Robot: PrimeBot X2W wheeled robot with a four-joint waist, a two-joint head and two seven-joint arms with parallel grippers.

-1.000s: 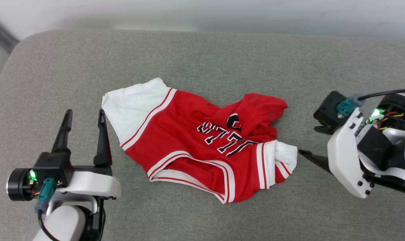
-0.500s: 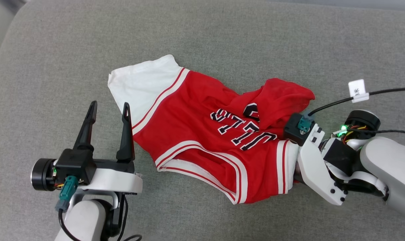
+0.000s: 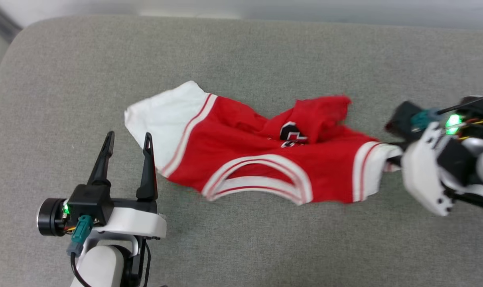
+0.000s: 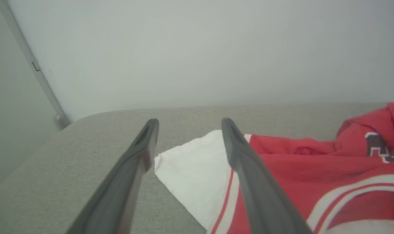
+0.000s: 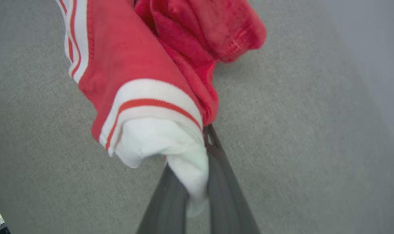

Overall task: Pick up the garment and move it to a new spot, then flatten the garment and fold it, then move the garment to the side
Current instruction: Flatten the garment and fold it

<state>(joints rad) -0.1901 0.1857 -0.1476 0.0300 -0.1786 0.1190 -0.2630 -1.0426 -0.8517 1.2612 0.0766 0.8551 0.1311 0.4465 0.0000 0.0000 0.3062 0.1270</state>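
The left gripper (image 3: 129, 135) hovers near the front-left corner of the grey cushion (image 3: 241, 52). Its two dark fingers are spread wide with nothing between them, and the inner finger stands just beside the garment's near white sleeve (image 3: 161, 115). The garment (image 3: 245, 163) lies crumpled across the cushion's middle, drawn out lengthwise toward the right edge. A curved striped trim (image 3: 257, 175) lies toward the front edge, and a red flap (image 3: 321, 113) is folded over on top. Toward the right edge, the right gripper (image 3: 393, 159) is clamped on the other sleeve (image 5: 170, 143). The right wrist view shows that white fabric pinched between the closed fingers and draped over them.

This looks like the first step, gripping the garment to move it. The next move probably calls for pulling the pinched sleeve to the right, dragging the shirt across the cushion. Alternatively, the left gripper could take the near sleeve so the cloth hangs evenly rather than dragging.

Black, white-outlined characters (image 3: 291, 133) peek from under the flap, too folded to read, and nothing else is legible.
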